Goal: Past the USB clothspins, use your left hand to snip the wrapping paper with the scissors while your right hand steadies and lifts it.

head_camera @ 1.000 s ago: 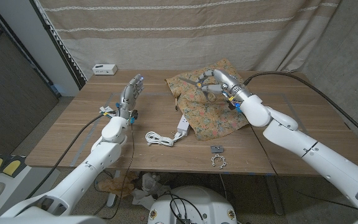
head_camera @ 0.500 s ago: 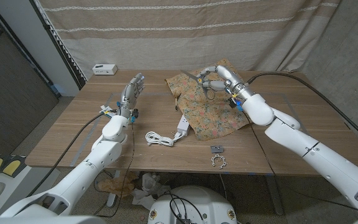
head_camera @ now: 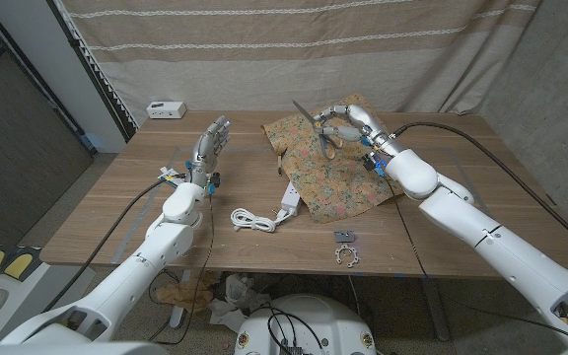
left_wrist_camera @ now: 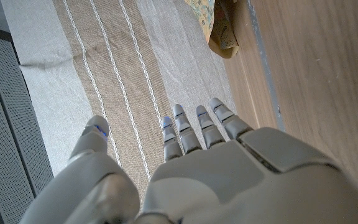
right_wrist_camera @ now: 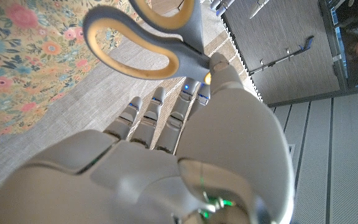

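The floral wrapping paper (head_camera: 335, 179) lies crumpled on the table's far right half. My right hand (head_camera: 355, 120) holds the grey and yellow scissors (head_camera: 316, 128) above the paper's far end, blades pointing up and to the left. In the right wrist view the scissors' handle loop (right_wrist_camera: 143, 37) sits at the fingertips of my right hand (right_wrist_camera: 166, 155), with the paper (right_wrist_camera: 23, 56) beyond. My left hand (head_camera: 210, 148) hovers with fingers spread, left of the paper and holding nothing. The left wrist view has my left hand (left_wrist_camera: 197, 174) with straight fingers and a corner of the paper (left_wrist_camera: 219, 25).
A white power strip with its coiled cord lies near the table's middle. A grey clip (head_camera: 343, 237) and a small ring-shaped piece (head_camera: 345, 258) sit by the front edge. A white box (head_camera: 166, 108) stands at the far left corner. A curtain hangs behind.
My right hand has tipped the scissors' blades upward. My left hand has hardly moved.
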Tool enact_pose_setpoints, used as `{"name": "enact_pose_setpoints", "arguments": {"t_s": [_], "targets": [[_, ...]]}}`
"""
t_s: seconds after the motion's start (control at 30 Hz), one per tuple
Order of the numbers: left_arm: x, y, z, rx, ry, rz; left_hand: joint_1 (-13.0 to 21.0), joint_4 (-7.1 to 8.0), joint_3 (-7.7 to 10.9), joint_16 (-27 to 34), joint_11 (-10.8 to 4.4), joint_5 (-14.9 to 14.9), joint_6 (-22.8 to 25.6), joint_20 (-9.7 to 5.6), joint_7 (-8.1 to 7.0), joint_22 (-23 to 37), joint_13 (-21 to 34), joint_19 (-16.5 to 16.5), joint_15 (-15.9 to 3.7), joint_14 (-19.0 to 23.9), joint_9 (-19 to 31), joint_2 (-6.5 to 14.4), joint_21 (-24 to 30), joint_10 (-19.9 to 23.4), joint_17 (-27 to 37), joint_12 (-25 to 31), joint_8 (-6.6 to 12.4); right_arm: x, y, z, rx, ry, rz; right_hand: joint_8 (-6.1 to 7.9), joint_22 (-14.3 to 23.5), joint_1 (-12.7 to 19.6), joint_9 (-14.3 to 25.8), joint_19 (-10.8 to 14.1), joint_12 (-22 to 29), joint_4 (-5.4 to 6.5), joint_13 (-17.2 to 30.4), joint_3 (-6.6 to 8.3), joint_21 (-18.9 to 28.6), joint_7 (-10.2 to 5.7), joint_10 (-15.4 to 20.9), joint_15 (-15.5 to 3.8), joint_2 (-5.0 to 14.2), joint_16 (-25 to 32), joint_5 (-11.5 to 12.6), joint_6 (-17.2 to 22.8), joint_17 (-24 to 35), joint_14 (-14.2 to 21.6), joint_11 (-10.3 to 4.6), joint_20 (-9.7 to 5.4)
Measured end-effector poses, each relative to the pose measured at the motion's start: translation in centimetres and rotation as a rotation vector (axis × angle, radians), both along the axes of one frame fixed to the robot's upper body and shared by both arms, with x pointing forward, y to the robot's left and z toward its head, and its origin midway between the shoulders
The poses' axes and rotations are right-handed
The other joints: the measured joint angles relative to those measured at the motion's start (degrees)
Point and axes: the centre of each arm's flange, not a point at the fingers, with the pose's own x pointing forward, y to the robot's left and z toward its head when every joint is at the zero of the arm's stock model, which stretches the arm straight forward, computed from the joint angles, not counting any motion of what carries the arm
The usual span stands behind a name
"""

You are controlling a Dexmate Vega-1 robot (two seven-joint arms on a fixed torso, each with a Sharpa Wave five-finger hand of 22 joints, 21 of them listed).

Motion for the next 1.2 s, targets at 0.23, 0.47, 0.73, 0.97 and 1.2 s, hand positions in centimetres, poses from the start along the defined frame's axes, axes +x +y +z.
{"name": "enact_pose_setpoints", "arguments": {"t_s": [0.23, 0.47, 0.73, 0.97, 1.2], "targets": [[0.0, 0.0, 0.0, -0.001, 0.002, 0.001, 0.0, 0.00, 0.00, 0.0, 0.00, 0.0, 0.0, 0.11, 0.00, 0.0, 0.0, 0.1, 0.00, 0.0, 0.0, 0.0, 0.0, 0.0, 0.0, 0.0, 0.00, 0.5, -0.3, -0.1, 0.051, 0.043, 0.048, -0.06, 0.0, 0.0, 0.0, 0.8, 0.1, 0.00, 0.0, 0.00, 0.0, 0.08, 0.0, 0.13, 0.00, 0.0, -0.1, 0.1, 0.2, 0.3, 0.00, -0.15], [0.1, 0.0, -0.1, -0.003, 0.003, 0.001, 0.0, -0.24, -0.24, 0.0, 0.00, 0.0, 0.0, 0.11, 0.00, 0.0, 0.0, 0.1, 0.00, 0.0, 0.0, 0.0, 0.0, 0.0, 0.0, 0.0, -0.21, 0.8, -0.5, -0.1, 0.093, 0.072, 0.090, -0.22, 0.3, 0.0, -0.4, 2.8, 0.1, 0.00, 0.0, 0.00, 0.5, 0.09, 0.0, 0.09, 0.00, 0.4, -0.2, 0.1, 0.3, 1.8, 0.00, -1.53], [0.1, 0.0, -0.2, -0.005, 0.006, 0.002, 0.0, -0.24, -0.24, 0.0, 0.20, 0.0, 0.0, 0.11, 0.00, 0.0, 0.0, 0.1, 0.00, 0.0, 0.0, 0.0, 0.0, 0.2, 0.0, 0.0, -0.21, 1.4, -0.7, -0.3, 0.148, 0.121, 0.141, 0.00, 0.3, 0.0, -0.5, 3.0, 0.1, 0.00, 0.0, 0.00, 0.5, 0.09, 0.0, -0.10, -0.01, 0.4, -0.3, 0.1, 0.3, 2.0, 0.00, -1.33], [0.1, 0.0, -0.2, -0.006, 0.006, 0.002, 0.0, 0.00, -0.48, 0.0, 0.20, 0.0, 0.0, 0.11, 0.00, 0.0, 0.0, 0.1, 0.00, 0.0, 0.0, 0.0, 0.0, 0.2, 0.0, 0.0, -0.21, 1.8, -0.8, -0.5, 0.190, 0.160, 0.184, 0.00, 0.3, 0.0, -0.7, 3.2, 0.1, 0.00, 0.0, 0.00, 0.7, 0.09, 0.0, 0.20, -0.01, 0.9, -0.5, 0.1, 0.6, 2.3, 0.00, -1.53], [0.2, 0.0, -0.2, -0.007, 0.008, 0.002, 0.0, 0.00, -0.48, 0.0, 0.20, 0.0, 0.0, 0.11, 0.00, 0.0, 0.0, 0.1, 0.00, 0.0, 0.0, 0.0, 0.0, 0.2, 0.0, 0.0, -0.21, 2.1, -0.8, -0.6, 0.217, 0.185, 0.213, -0.01, 0.3, 0.0, -0.8, 3.4, -0.1, 0.00, 0.0, 0.00, 0.7, 0.09, 0.0, -0.10, -0.02, 0.9, -0.3, 0.1, 0.5, 2.6, 0.00, -1.33]]}}
